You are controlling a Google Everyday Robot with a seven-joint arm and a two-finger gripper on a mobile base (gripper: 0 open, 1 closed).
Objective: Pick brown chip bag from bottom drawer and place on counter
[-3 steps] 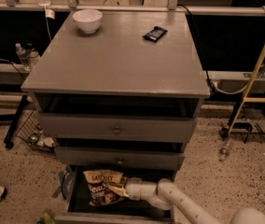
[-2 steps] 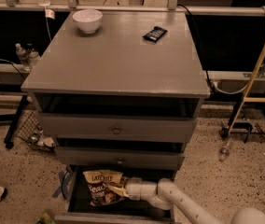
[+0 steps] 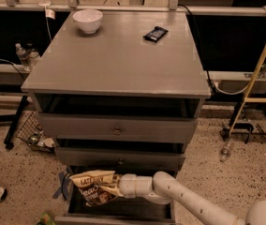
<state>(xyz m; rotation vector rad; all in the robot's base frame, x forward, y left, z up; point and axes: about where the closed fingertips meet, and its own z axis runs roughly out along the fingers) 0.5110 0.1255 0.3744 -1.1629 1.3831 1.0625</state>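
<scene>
**The brown chip bag (image 3: 93, 187) has moved a little to the left and looks a bit higher over the bottom drawer (image 3: 123, 209).**

The claw (image 3: 118, 187) is low down by the drawer. It is pinching the bag's scrunched right edge. The bag looks light, soft and crinkly, and its shiny skin may be slippery. The chips inside can break, so I think a gentle hold on the flat edge is best. The tabletop (image 3: 119, 55) is flat grey wood, with a round white bowl (image 3: 87, 20) and a flat black bar (image 3: 155, 33) at the back.
</scene>
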